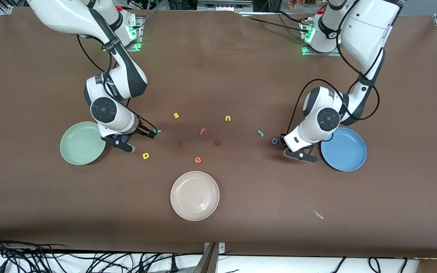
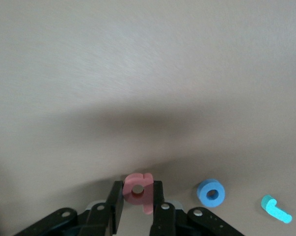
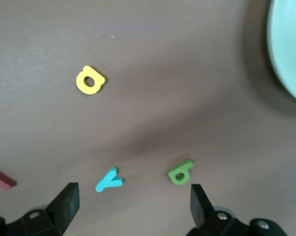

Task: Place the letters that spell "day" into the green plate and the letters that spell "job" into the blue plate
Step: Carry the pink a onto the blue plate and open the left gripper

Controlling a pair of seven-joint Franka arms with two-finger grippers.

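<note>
My left gripper is shut on the salmon-red b, low over the table beside the blue o and the teal j. From the front, that left gripper hides the b; the o and j lie next to it, with the blue plate close by. My right gripper hangs open over the teal y and green d. The yellow a lies near the green plate, which holds nothing.
Mid-table lie a yellow s, yellow n, salmon f, orange e and two dark red pieces. A cream-white plate sits nearer the front camera. A small scrap lies toward the left arm's end.
</note>
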